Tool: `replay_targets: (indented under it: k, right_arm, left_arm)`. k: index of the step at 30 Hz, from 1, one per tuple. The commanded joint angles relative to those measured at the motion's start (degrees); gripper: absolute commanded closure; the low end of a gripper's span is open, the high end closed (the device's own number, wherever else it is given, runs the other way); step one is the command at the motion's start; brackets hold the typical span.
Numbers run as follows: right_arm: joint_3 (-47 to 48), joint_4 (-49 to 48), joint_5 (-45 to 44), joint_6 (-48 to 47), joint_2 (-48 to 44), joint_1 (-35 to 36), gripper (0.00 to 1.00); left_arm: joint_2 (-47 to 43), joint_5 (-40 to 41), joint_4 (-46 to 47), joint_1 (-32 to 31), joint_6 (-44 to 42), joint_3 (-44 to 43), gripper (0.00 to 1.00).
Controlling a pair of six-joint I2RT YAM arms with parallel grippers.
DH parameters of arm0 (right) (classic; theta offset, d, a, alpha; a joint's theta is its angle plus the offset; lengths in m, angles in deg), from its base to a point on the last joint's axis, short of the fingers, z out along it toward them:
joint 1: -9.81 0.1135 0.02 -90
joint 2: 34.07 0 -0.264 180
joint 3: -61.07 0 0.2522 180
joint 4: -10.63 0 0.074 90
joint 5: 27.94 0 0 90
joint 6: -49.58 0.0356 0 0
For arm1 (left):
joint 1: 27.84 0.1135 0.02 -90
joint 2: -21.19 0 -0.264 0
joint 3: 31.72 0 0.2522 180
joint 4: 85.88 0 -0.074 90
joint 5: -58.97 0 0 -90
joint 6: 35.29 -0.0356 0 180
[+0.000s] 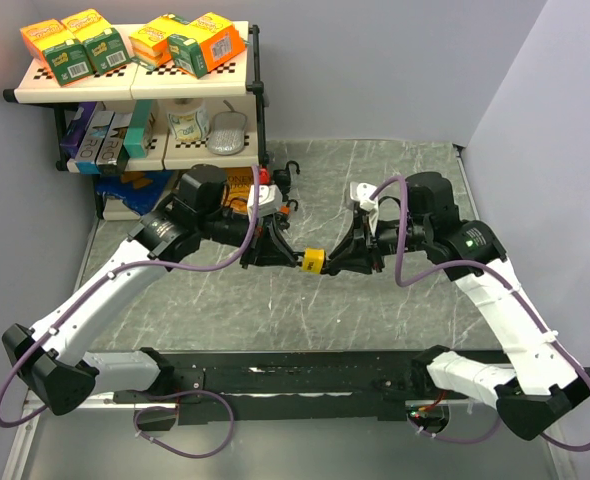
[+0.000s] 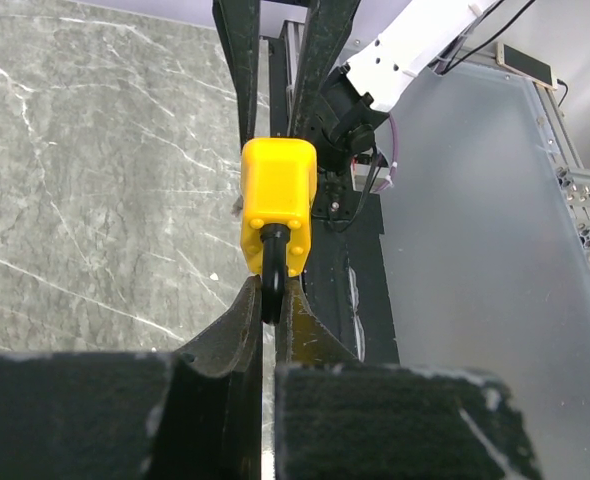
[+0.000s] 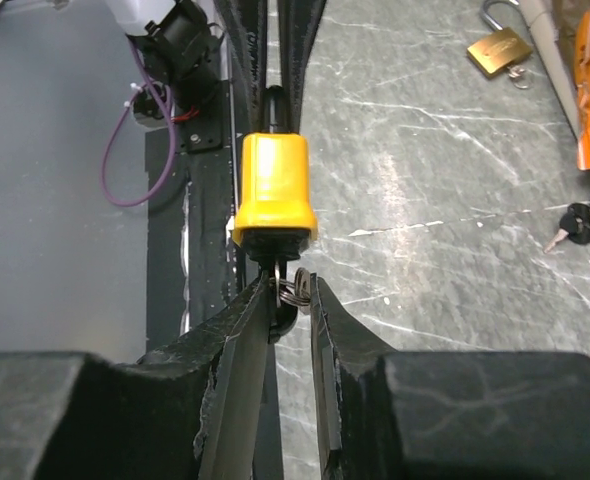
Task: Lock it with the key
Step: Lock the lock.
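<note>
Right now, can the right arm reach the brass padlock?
Probably not yet: the right end effector is closing on the key in the yellow padlock. Also, the left arm is in the way, over the brass padlock.

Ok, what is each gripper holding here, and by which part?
The left gripper clamps the yellow padlock by its black shackle; the right gripper is closing on the key at its keyhole end.

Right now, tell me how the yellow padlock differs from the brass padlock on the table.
The yellow padlock has a dark shackle; the brass padlock has a silvery one. The yellow padlock is held up, left fingers on its shackle, right fingers at its key; the brass padlock lies untouched on the table. Both are padlocks.
</note>
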Motion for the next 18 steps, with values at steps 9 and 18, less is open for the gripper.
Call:
replay_targets:
  k: [9,18]
  right_arm:
    - [0.0,-1.2,-0.5,-1.5,0.2,1.8,1.0]
    - [-0.5,3.4,-2.1,-4.8,-1.4,-1.4,1.0]
  left_arm:
    - [-2.6,-2.9,2.2,0.3,-1.4,-0.1,0.99]
    - [-2.1,-5.6,-2.2,6.6,-5.1,-1.2,0.99]
